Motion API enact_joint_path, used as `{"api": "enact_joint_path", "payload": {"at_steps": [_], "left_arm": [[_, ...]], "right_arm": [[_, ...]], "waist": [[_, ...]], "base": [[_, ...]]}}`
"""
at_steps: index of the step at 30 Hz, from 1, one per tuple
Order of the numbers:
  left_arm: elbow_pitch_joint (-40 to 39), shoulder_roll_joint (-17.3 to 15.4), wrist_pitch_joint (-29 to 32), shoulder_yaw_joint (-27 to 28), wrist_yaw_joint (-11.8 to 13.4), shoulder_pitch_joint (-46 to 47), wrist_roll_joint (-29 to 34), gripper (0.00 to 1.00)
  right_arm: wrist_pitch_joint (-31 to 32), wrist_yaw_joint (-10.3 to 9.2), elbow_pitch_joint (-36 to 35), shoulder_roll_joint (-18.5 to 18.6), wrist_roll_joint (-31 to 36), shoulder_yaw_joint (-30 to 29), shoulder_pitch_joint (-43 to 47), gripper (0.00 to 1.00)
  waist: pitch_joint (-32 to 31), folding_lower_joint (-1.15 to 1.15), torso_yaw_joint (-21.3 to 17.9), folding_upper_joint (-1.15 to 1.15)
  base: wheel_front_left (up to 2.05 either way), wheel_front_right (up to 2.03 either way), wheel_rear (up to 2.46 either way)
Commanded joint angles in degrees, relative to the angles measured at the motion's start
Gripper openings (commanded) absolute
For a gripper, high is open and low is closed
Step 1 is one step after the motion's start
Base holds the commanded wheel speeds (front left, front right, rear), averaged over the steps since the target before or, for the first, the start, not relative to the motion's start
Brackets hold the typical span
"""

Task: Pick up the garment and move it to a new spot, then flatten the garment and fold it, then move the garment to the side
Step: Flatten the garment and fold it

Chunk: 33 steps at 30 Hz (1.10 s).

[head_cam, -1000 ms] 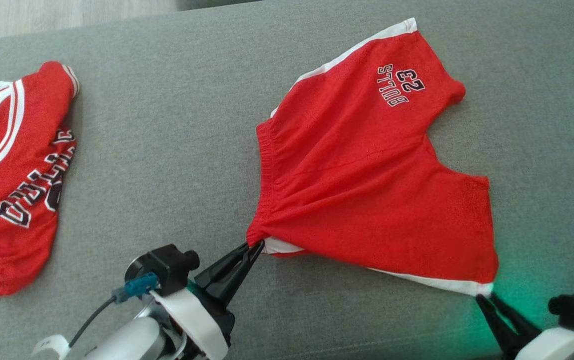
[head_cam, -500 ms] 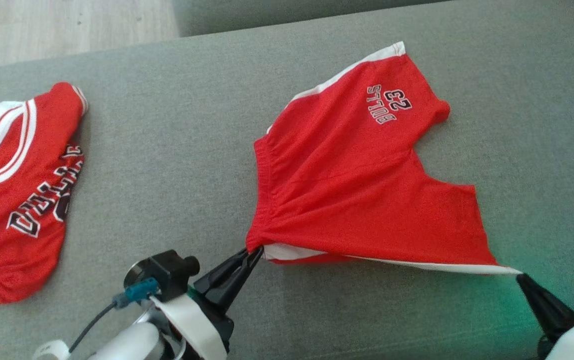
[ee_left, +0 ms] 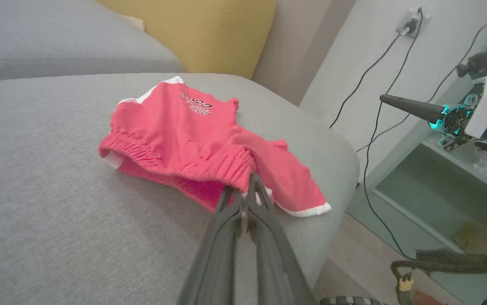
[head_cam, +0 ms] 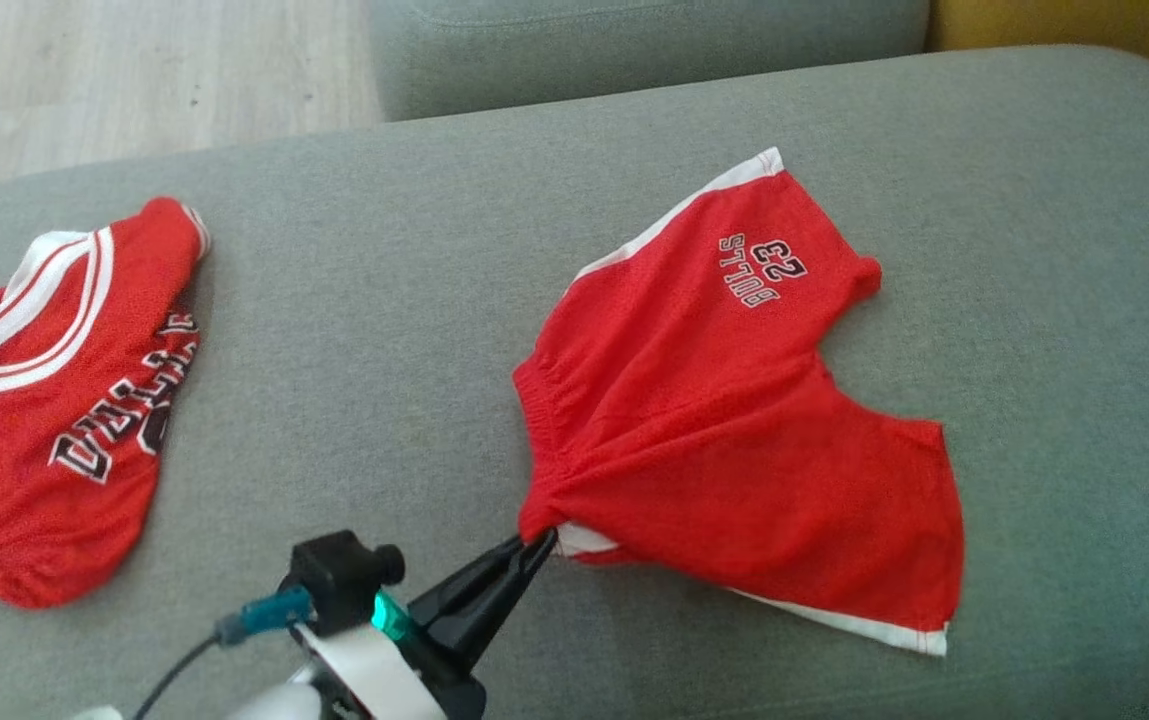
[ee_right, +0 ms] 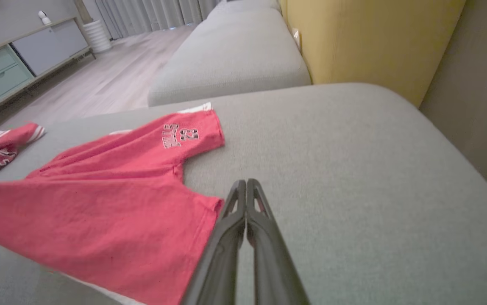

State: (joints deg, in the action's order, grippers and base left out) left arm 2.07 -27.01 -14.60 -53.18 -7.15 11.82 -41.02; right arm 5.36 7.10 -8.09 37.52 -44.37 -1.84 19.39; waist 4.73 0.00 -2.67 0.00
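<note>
Shows fine red mesh cloth, matt and soft, on the shorts (head_cam: 714,430), edged with smooth white trim and stitched lettering. Repeats the same matt red cloth on the jersey (head_cam: 44,420) near the left edge of the sofa seat (head_cam: 384,330), itself rough-woven grey upholstery. Pairs dark, smooth plastic of dull sheen on the left gripper (head_cam: 539,542) with pale, smooth wood-grain flooring (head_cam: 134,70) beyond.
</note>
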Motion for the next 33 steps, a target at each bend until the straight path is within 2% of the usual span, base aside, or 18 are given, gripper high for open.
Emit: {"api": "enact_joint_path", "payload": {"at_steps": [1,4,7,8,9,13,17,22,33], "left_arm": [[-2.1,-1.3,0.2,2.6,-0.3,2.0,-1.9,0.00],[-3.3,-0.8,1.9,2.3,-0.3,4.4,-4.6,0.00],[-3.3,-1.0,3.9,0.7,-0.3,7.6,-4.5,0.00],[-2.9,-1.1,4.1,0.3,-0.3,8.6,-4.2,0.00],[-2.3,-1.1,4.0,0.0,-0.3,9.3,-3.9,0.00],[0.7,-0.7,2.7,0.0,-0.3,11.0,-2.5,0.00],[2.6,0.0,1.5,0.1,-0.3,11.3,-1.7,0.00],[3.6,0.0,0.8,0.1,-0.3,12.1,-1.2,0.00],[3.7,-0.3,0.3,-0.9,-0.3,14.8,-0.4,0.00]], "right_arm": [[1.1,0.39,-3.2,3.3,-0.1,-1.7,-0.8,0.00],[4.8,0.39,-5.2,2.2,0.1,-5.0,-0.9,0.00],[9.6,0.39,-6.6,-0.2,0.5,-4.1,-0.4,0.00],[10.8,0.39,-6.8,-1.4,0.7,-3.6,-0.3,0.72],[11.7,0.39,-7.1,-2.3,1.5,-3.0,-0.2,1.00],[13.6,0.39,-6.8,-5.9,4.1,1.5,0.9,1.00],[16.4,0.39,-5.2,-8.0,3.6,7.2,2.7,1.00],[17.3,0.39,-1.7,-8.8,4.3,9.8,2.9,1.00],[12.8,0.39,7.6,-9.2,3.0,15.3,-3.3,1.00]], "waist": [[-0.2,0.00,0.7,0.00],[0.4,0.00,2.4,0.00],[2.0,0.00,4.0,0.00],[2.6,0.00,4.3,0.00],[3.2,0.00,4.6,0.00],[4.9,0.00,4.8,0.00],[6.1,0.00,4.3,0.00],[7.6,0.00,3.9,0.00],[9.7,0.00,4.5,0.00]], "base": [[0.00,0.00,0.00],[0.00,0.00,0.00],[0.00,0.00,0.00],[0.00,0.00,0.00],[0.00,0.00,0.00],[0.00,0.00,0.00],[0.00,0.00,0.00],[0.00,0.00,0.00],[0.00,0.00,0.00]]}}
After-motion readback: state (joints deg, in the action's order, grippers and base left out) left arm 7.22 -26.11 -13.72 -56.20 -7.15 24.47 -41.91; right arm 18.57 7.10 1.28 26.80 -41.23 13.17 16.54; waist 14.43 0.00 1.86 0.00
